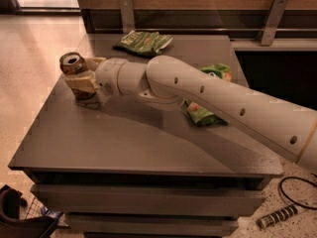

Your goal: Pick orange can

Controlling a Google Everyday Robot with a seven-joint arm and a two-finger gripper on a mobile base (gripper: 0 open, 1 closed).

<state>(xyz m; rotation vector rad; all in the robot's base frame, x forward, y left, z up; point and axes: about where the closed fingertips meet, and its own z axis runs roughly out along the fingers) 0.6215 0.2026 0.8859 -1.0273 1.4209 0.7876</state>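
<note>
The orange can (73, 64) stands upright near the left edge of the grey table (138, 143), its silver top with the opening facing up. My gripper (81, 76) is at the can, with its cream fingers (79, 82) wrapped around the can's body from the right. The can's middle is hidden behind the fingers. My white arm reaches in from the right across the table.
A green snack bag (143, 41) lies at the table's back. Another green bag (205, 110) lies partly under my arm at the right. A wooden wall with metal brackets (272, 19) runs behind. A cable (297, 192) lies on the floor at the right.
</note>
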